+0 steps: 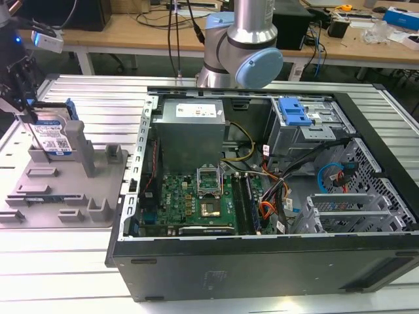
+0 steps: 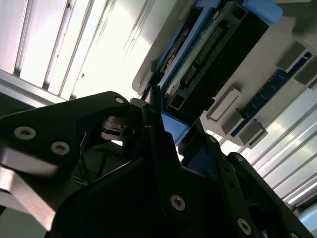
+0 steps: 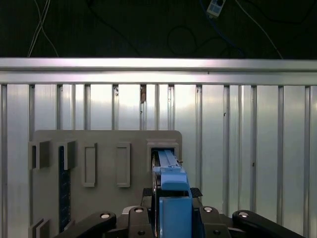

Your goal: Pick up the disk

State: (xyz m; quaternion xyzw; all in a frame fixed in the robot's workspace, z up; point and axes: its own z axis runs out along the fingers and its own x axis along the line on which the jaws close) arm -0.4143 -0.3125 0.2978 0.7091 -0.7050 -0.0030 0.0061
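One step mostly in hand: your gripper [image 1: 26, 108] sits closed down on top edge of disk [image 1: 52, 139], fingers [image 2: 157, 106] either side of blue rail. Lift not finished; disk stands upright in slot at far corner of grey fixture [image 1: 72, 196]. Disk: silver body, white-and-blue label, blue side rails [image 3: 171, 186].

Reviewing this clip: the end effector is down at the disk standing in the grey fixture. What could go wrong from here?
1. The disk stands on edge between the grey fixture's upright posts; a tilted lift might jam it against them.
2. In the second wrist view the end effector meets the disk at its blue side rail, so the hold may be shallow and slip.
3. The open computer case sits close beside the fixture; a wide swing could strike it.
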